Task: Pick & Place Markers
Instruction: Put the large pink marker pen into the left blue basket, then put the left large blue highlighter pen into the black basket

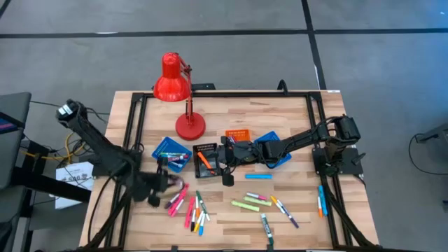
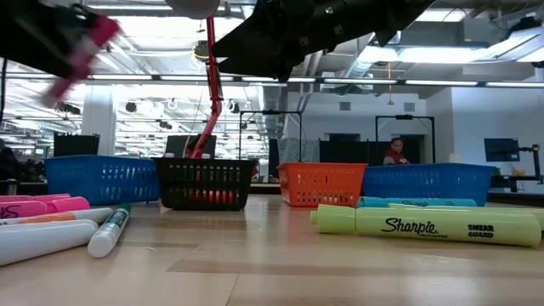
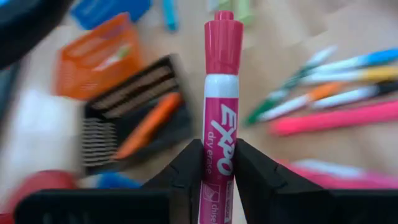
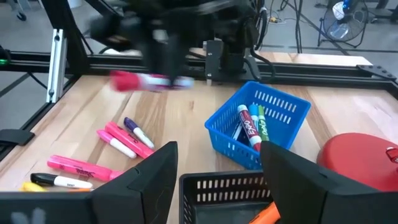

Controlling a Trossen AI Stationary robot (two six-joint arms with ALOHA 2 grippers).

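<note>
Left gripper (image 3: 219, 167) is clenched on a pink marker (image 3: 220, 106) labelled "EXPO dry erase", held in the air over the table's left front, near the loose markers (image 1: 194, 210) on the wood. Right gripper (image 4: 217, 163) hangs over the black tray (image 1: 206, 158), fingers spread, nothing between them. An orange marker (image 3: 148, 124) lies in the black tray. The blue tray (image 4: 258, 132) by the red lamp (image 1: 173, 87) holds several markers, one reading "EXPO". In the low view a yellow highlighter (image 2: 425, 225) on the table reads "Sharpie SMEAR GUARD". More markers lie scattered across the table's front; an orange tray (image 1: 237, 134) sits behind.
</note>
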